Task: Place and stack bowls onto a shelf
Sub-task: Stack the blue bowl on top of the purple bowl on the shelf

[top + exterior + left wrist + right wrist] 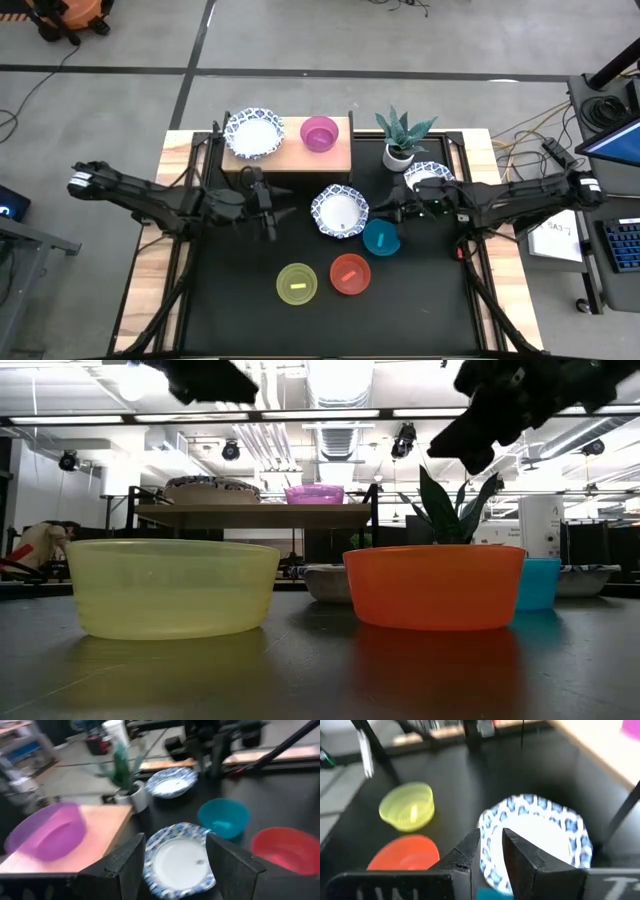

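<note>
The shelf [290, 158] stands at the table's far side and carries a white blue-rimmed bowl [253, 133] and the purple bowl [320, 133]. Another white bowl [340, 211] sits mid-table, with a third [428, 176] beside the plant pot. The teal [382, 238], red [350, 273] and yellow [297, 284] bowls rest on the table nearer me. My left gripper [270, 210] hovers open to the left of the middle white bowl [180, 862]. My right gripper [390, 210] hovers on that bowl's right, raised above it, its fingers [470, 851] only narrowly apart.
A potted plant [400, 145] stands right of the shelf, close to my right arm. The teal bowl lies just below my right gripper. Wooden strips [150, 270] edge the black tabletop on the left and right. Bare black table lies along the near edge.
</note>
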Robot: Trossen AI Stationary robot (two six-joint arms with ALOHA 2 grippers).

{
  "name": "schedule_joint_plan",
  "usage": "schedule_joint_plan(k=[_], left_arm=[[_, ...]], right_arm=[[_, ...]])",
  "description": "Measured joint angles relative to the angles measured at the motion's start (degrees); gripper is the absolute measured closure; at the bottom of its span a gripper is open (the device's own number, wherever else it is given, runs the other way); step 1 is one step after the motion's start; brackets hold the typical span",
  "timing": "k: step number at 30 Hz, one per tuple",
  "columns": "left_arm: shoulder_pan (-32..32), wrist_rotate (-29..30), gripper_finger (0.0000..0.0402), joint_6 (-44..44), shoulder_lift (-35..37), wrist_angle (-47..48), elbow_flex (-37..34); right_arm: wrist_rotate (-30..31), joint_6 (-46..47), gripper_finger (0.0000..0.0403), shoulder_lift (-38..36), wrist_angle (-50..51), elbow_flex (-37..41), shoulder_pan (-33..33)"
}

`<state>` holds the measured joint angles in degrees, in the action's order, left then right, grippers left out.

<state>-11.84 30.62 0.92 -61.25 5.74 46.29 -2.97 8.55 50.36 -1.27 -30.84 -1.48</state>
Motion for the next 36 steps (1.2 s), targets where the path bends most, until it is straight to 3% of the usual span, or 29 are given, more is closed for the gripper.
schedule_joint_plan(k=[4, 12, 21, 24, 28, 36], left_arm=[[0.0, 4.1, 0.021, -1.7, 0.3, 0.1, -2.1], [0.0, 5.0, 0.021, -1.5, 0.3, 2.5, -2.3], [0.0, 5.0, 0.021, -3.7, 0.4, 8.1, -1.9], [0.0, 5.0, 0.021, -4.9, 0.4, 9.9, -1.9], [0.0, 5.0, 0.021, -5.3, 0.4, 10.3, -1.9], [0.0, 4.9, 0.021, -6.0, 0.4, 10.5, -1.9]], right_arm=[[0.0, 2.1, 0.0332, 3.3, 13.8, -7.2, 0.0], [0.0, 7.7, 0.0327, 12.2, 37.3, -20.1, 0.0], [-2.0, -3.8, 0.0257, 22.2, 46.5, -27.3, 0.4], [-2.0, -3.4, 0.0243, 25.1, 50.4, -28.0, 0.5], [-1.5, -0.8, 0.0239, 28.5, 54.2, -27.8, 0.5], [3.1, -5.2, 0.0254, 32.1, 52.5, -26.4, -1.1]])
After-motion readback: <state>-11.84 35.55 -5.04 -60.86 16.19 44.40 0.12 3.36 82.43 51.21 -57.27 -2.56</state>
